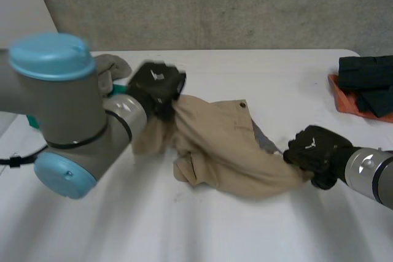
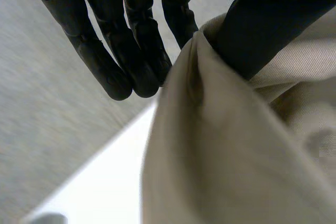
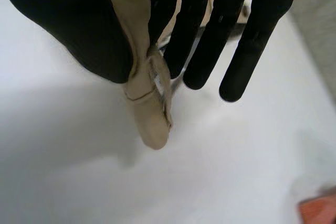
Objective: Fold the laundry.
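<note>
A crumpled beige garment (image 1: 221, 151) with a dark button lies across the middle of the white table (image 1: 202, 225). My left hand (image 1: 157, 87) is at its far left end, lifted a little off the table. In the left wrist view the thumb (image 2: 257, 30) pinches a beige fold (image 2: 210, 129) against the fingers (image 2: 131, 51). My right hand (image 1: 314, 153) is at the garment's right end, low over the table. In the right wrist view a narrow strip of the beige cloth (image 3: 142, 77) is pinched between thumb and fingers (image 3: 210, 40).
A pile of black clothes (image 1: 367, 81) on an orange cloth (image 1: 350, 104) sits at the table's far right edge. A grey-green cloth (image 1: 113, 65) lies behind my left arm (image 1: 61, 108). A grey wall stands behind the table.
</note>
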